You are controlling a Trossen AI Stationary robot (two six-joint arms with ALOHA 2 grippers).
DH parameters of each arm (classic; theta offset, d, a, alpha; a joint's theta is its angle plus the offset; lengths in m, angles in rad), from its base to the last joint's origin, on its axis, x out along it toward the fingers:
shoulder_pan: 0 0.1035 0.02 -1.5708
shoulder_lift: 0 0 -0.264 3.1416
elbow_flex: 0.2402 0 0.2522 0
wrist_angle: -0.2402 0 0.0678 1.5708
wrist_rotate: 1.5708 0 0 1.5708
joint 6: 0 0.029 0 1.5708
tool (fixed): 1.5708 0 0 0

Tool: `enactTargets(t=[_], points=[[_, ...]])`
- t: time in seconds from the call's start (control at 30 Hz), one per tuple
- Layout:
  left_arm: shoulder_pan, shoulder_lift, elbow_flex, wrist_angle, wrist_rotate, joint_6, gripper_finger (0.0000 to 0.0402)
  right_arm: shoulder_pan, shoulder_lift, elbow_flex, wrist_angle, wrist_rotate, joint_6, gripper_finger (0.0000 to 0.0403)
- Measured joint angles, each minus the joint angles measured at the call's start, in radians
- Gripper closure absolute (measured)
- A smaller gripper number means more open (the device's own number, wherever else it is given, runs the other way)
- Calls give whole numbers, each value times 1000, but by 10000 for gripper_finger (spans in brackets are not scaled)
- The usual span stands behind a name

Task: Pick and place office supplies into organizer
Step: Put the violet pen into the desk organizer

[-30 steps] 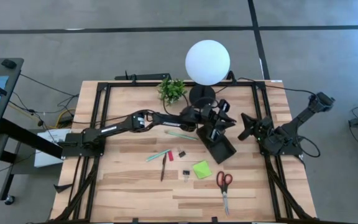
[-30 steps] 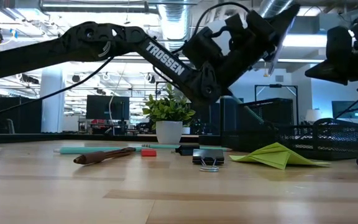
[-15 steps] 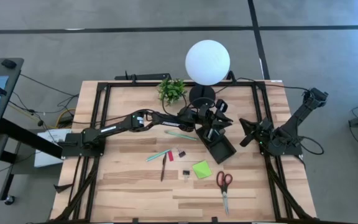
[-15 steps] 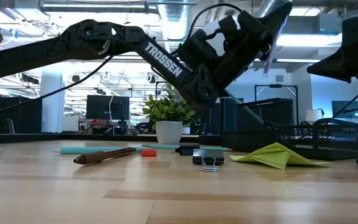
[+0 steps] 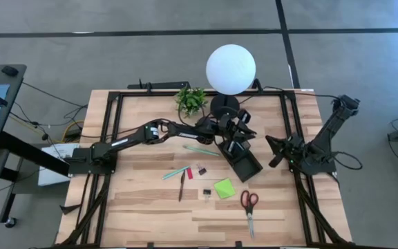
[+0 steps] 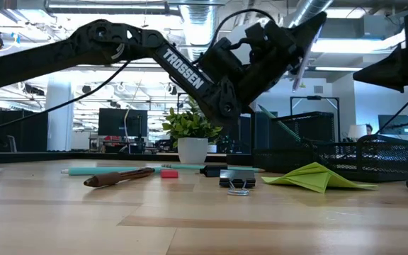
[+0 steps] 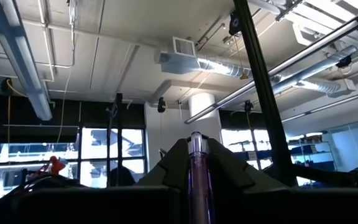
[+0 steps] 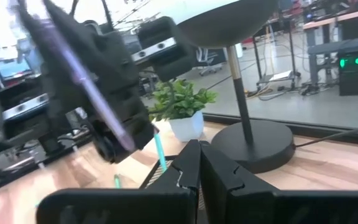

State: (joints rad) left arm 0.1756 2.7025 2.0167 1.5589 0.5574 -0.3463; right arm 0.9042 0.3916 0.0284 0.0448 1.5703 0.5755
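Observation:
My left gripper [image 5: 236, 133] reaches across the table and hovers over the far end of the black mesh organizer [image 5: 244, 162], shut on a pale purple pen [image 6: 301, 51]. A teal pen [image 6: 280, 127] leans in the organizer [image 6: 363, 157]. On the table lie a teal pen [image 5: 200, 150], a second teal pen [image 5: 176, 172], a dark pen [image 5: 182, 185], a small red piece [image 5: 189, 173], two black clips [image 5: 206, 195], the lime-green sticky-note pad [image 5: 224, 188] and the red-handled scissors [image 5: 249, 206]. My right gripper [image 5: 273, 148] waits shut to the organizer's right. My left gripper pinches the purple pen's shaft [image 7: 196, 163] between its two fingers [image 7: 225, 168], and the pen lies along them. The fingers slant upward and toward the table's right. The pen is lifted clear and tilted above the organizer [image 8: 166, 174].
The white globe lamp [image 5: 231, 68] with its black base [image 5: 224, 106] and the potted plant [image 5: 191, 99] stand just beyond the organizer at the far edge. Black frame rails [image 5: 112, 131] run along the table's sides.
My left gripper has drifted a little toward the table's left with the pen still in its hold. My right arm has shifted slightly toward the table's near edge, its gripper staying shut.

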Motion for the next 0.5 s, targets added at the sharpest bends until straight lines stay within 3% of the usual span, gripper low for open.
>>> enactTargets(t=[0.23, 0.4, 0.5], points=[[3, -168, -233, -3, -10, 121, 376, -6, 0, 0, -8, 0, -7, 403], [-16, -247, -447, -5, -118, 269, 376, -26, 0, 0, -8, 0, -7, 403], [-44, -246, -473, -4, -203, 350, 376, -43, 0, 0, -8, 0, 3, 403]])
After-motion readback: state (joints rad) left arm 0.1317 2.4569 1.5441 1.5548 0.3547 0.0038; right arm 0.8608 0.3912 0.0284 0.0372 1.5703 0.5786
